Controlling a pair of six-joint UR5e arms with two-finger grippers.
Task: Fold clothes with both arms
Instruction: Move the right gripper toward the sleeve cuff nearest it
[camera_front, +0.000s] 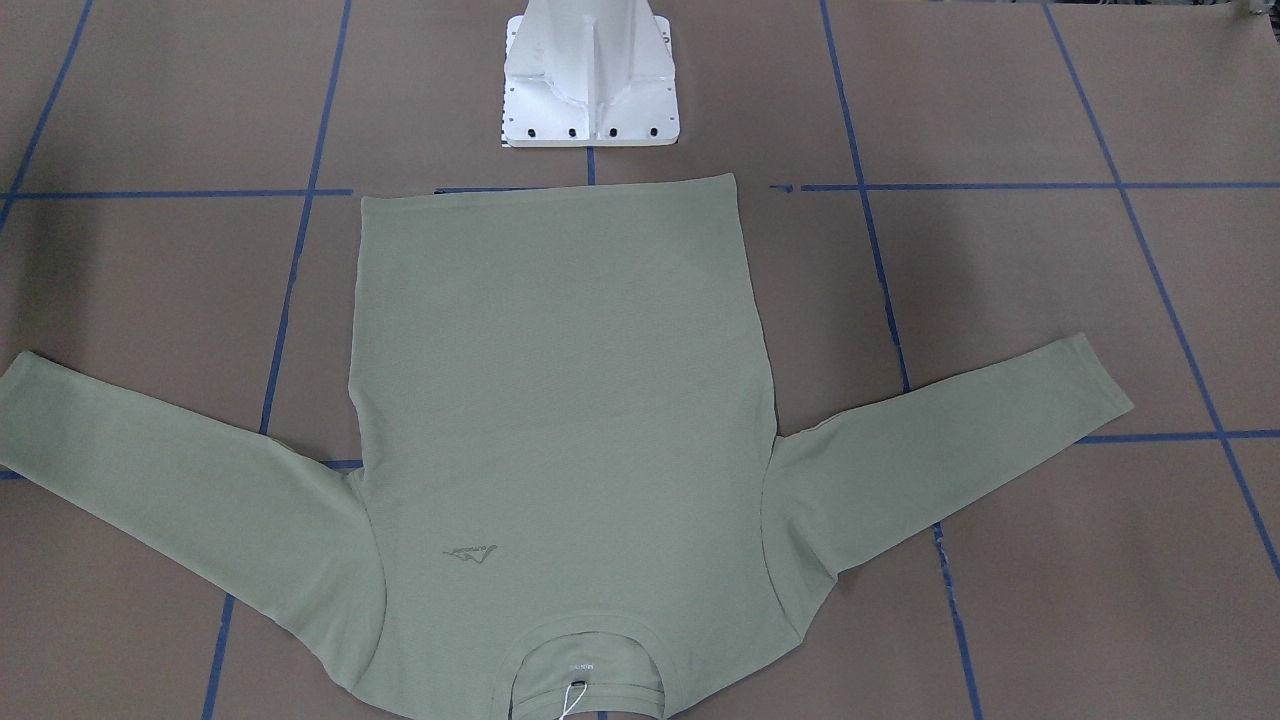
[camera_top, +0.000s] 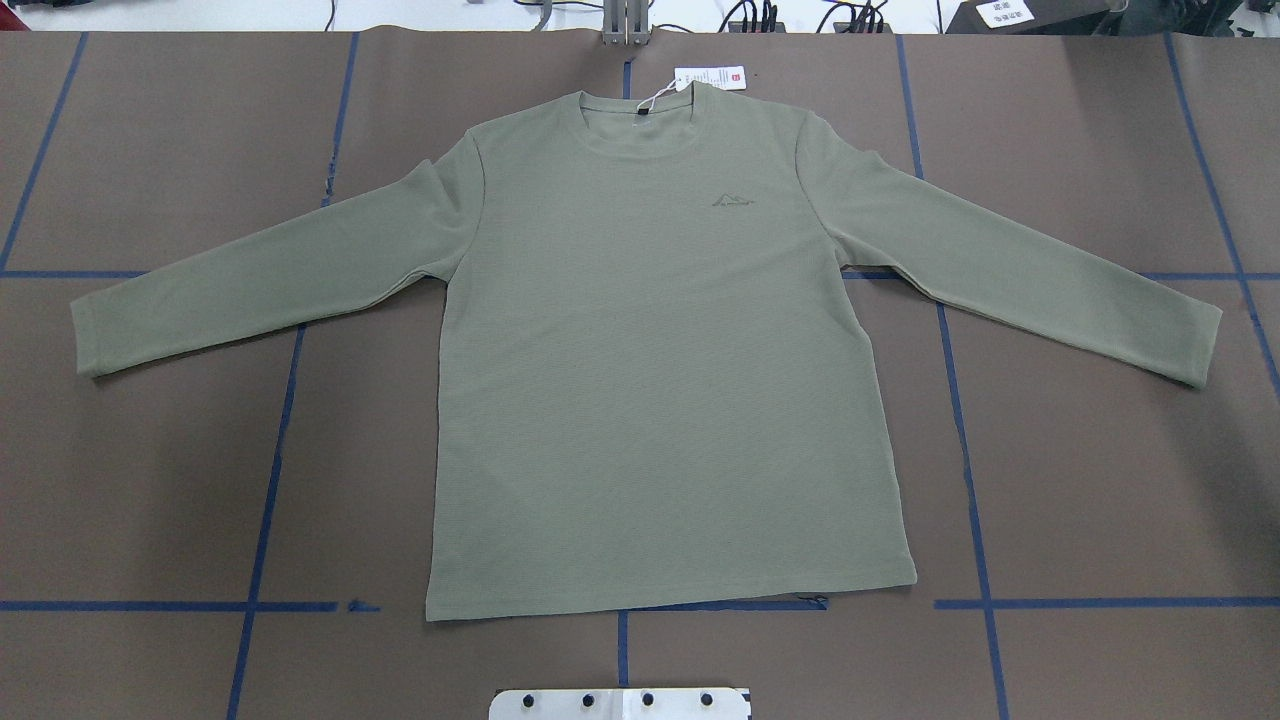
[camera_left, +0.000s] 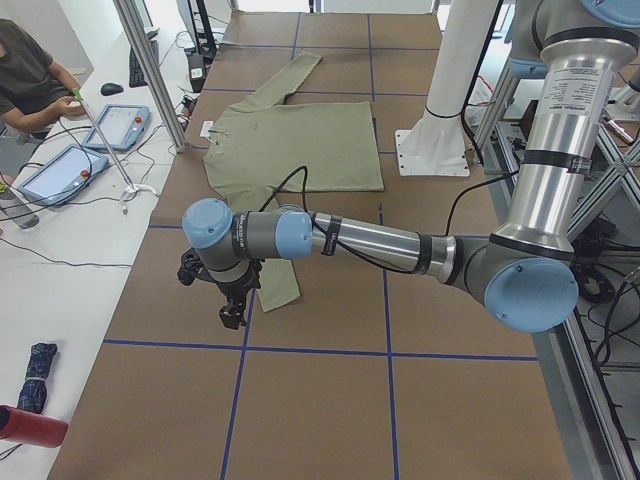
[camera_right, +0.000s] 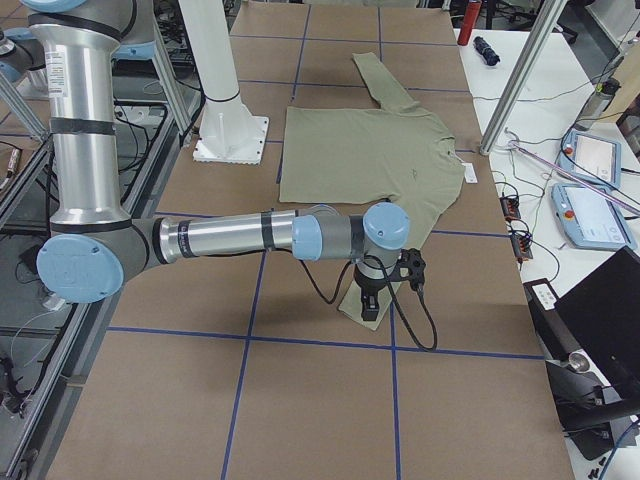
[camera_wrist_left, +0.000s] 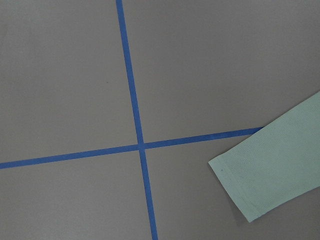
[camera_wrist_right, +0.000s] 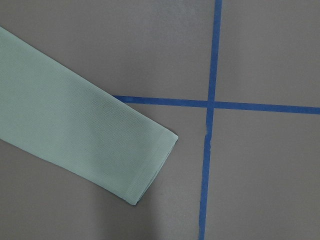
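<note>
Shirt (camera_top: 660, 380) lay flat, face up, in the middle of the table (camera_top: 1100, 480), with the hem toward the robot's base plate (camera_front: 590, 80) and the collar at the far edge. The hang tag (camera_top: 710, 78) was drawn out of the neck onto the table. Sleeves were spread to left and right, angled a little toward the near side, and neither overlapped the body. Judged a start layout: no fold made yet, each cuff within reach of the arm on its own side. Left gripper (camera_left: 235, 312) hung over the table close by the left cuff (camera_wrist_left: 240, 192), and right gripper (camera_right: 368, 302) likewise by the right cuff (camera_wrist_right: 150, 165). Each wrist camera looked straight down on its cuff, which lay flat beside a crossing of blue tape lines (camera_wrist_left: 141, 146), with no fingers in frame. The jaws showed in the side views only, so I could not tell how far either stood open, but both held nothing. Neither cuff looked lifted or pinched. Judged next step: take the cuffs and bring the sleeves inward first.
</note>
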